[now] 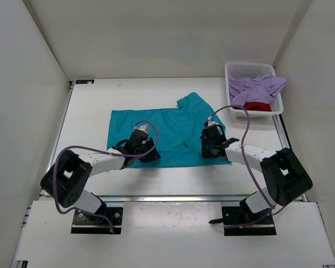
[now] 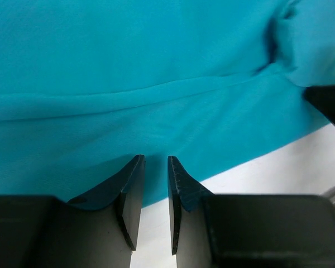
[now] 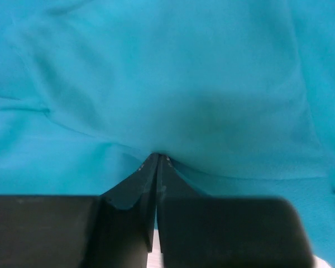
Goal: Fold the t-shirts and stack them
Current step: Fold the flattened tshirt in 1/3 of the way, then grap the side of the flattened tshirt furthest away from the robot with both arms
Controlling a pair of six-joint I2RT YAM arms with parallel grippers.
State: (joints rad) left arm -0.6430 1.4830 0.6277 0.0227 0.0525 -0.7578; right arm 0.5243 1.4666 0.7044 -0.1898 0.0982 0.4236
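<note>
The teal t-shirt (image 1: 156, 131) lies spread on the table, one sleeve (image 1: 194, 103) pointing back right. My left gripper (image 1: 138, 146) sits low at the shirt's near hem; in the left wrist view its jaws (image 2: 156, 159) stand a narrow gap apart with teal cloth and white table showing between them and teal cloth (image 2: 156, 84) just beyond the tips. My right gripper (image 1: 211, 142) is at the shirt's near right part, shut (image 3: 158, 156) on a pinched ridge of teal cloth (image 3: 173, 84). The lavender t-shirt (image 1: 257, 88) and the red t-shirt (image 1: 258, 106) lie in the basket.
The white lattice basket (image 1: 234, 67) stands at the back right of the table. White walls enclose the left, back and right. A metal rail (image 1: 173, 198) runs along the table's near edge.
</note>
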